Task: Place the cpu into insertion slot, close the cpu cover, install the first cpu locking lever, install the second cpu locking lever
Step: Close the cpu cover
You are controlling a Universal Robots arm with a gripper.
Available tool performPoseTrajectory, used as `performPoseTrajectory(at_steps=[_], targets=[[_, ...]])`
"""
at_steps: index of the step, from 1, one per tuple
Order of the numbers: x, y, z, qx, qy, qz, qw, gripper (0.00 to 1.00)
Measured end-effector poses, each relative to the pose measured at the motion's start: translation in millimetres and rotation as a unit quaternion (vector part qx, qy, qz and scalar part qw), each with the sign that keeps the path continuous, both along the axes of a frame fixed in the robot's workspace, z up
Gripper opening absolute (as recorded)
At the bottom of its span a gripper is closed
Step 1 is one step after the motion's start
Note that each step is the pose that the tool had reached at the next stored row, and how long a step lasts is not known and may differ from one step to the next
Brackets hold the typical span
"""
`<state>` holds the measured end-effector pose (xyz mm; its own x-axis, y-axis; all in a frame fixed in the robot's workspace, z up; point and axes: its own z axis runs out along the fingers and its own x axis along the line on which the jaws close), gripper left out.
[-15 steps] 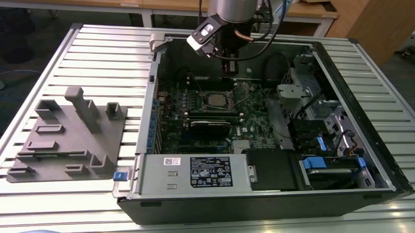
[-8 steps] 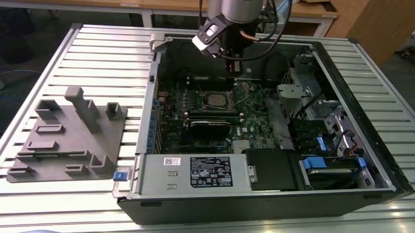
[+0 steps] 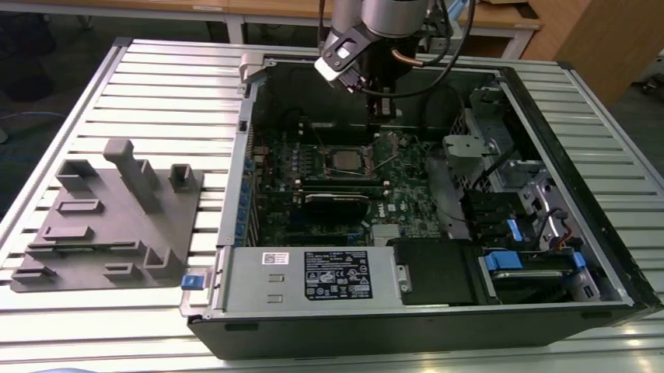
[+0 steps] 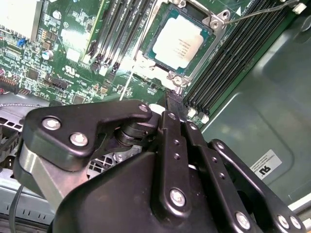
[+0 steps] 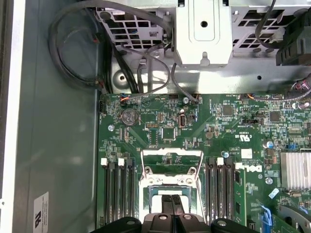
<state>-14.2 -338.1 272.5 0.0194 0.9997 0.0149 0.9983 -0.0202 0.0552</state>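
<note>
Gripper (image 4: 171, 104) is hanging just beside the insertion slot (image 4: 212, 23), fingers pressed together with nothing between them. In the first wrist view the two tips are showing side by side at the slot's near edge.

The cpu (image 4: 177, 41) is sitting flat in the slot, dull silver top up, a green margin showing round it. The cpu cover (image 5: 171, 152) is standing open on the slot's far side from the gripper, with the board showing through its cut-out. A thin wire lever (image 4: 257, 12) is sticking out free past one corner of the slot.

Judging from this, the chip is placed and closing the cover is the step in hand.

- The joined tips should be bearing on the cover's bar, never on the chip.
- The push should be following the hinge's arc slowly, so the frame is landing square on the chip's margin.
- The tips should be staying off the wire lever and the long black memory slots (image 5: 119, 189) flanking the slot.

Writing:
- A white printed label (image 3: 334, 276) is lying on the metal box well apart from the slot.
- A white sticker (image 5: 41, 213) is lying on the case floor.
- White lettering (image 5: 248, 169) is showing on the board near the slot.

I am leaving all print unread.
</note>
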Motion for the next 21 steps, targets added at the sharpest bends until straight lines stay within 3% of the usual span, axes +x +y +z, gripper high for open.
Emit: performPoseTrajectory(at_steps=[21], targets=[[3.5,0.0,0.0,0.0,0.0,0.0,1.0,0.11]])
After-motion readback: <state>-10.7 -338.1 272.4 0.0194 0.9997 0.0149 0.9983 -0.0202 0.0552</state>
